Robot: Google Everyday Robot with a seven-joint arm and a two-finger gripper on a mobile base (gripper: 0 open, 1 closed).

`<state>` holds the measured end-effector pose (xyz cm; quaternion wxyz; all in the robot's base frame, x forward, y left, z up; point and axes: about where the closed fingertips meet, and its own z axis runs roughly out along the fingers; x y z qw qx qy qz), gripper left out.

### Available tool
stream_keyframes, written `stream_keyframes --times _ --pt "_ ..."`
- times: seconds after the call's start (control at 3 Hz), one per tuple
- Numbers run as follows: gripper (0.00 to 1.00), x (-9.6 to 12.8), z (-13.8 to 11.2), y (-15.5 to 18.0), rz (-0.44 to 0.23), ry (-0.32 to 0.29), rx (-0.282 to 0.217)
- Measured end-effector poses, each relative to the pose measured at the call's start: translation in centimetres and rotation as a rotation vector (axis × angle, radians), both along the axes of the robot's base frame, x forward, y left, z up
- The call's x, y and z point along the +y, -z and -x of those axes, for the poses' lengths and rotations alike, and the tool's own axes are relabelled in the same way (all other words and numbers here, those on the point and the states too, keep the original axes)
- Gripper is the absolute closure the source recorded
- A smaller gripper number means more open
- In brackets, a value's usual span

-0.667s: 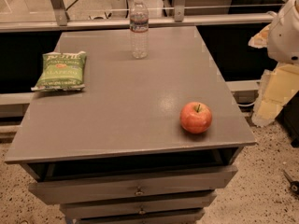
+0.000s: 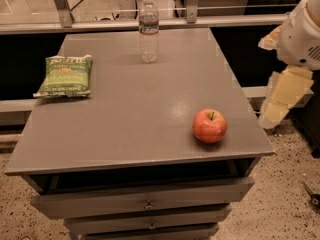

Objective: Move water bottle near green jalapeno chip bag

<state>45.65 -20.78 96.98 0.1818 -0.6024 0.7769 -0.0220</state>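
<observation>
The water bottle point(image 2: 148, 30) stands upright at the far middle of the grey table point(image 2: 140, 109); it is clear, with a white cap and a white-and-red label. The green jalapeno chip bag point(image 2: 65, 76) lies flat near the table's left edge, well apart from the bottle. My gripper point(image 2: 274, 115) hangs off the table's right edge, pale yellow below the white arm point(image 2: 302, 31). It is far from the bottle and holds nothing that I can see.
A red apple point(image 2: 210, 126) sits near the table's front right corner, close to the gripper. Drawers point(image 2: 145, 204) are under the tabletop. A rail and glass barrier point(image 2: 100, 24) run behind the table. The floor is speckled.
The arm and gripper have shifted slightly left toward the table's right edge. The bottle, bag and apple have not moved.
</observation>
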Motion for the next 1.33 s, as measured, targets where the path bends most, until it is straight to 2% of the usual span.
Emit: stream_keyframes --times 0.33,0.67,1.0,1.33 --pt "0.00 1.9 -4.9 1.2 -0.108 0.006 -0.056" --pt "0.00 4.1 -11.4 1.3 -0.248 0.040 -0.146" --pt "0.00 4.5 -13.3 1.0 -0.282 0.051 -0.182" --pt "0.00 4.6 -13.3 0.9 -0.284 0.052 -0.183"
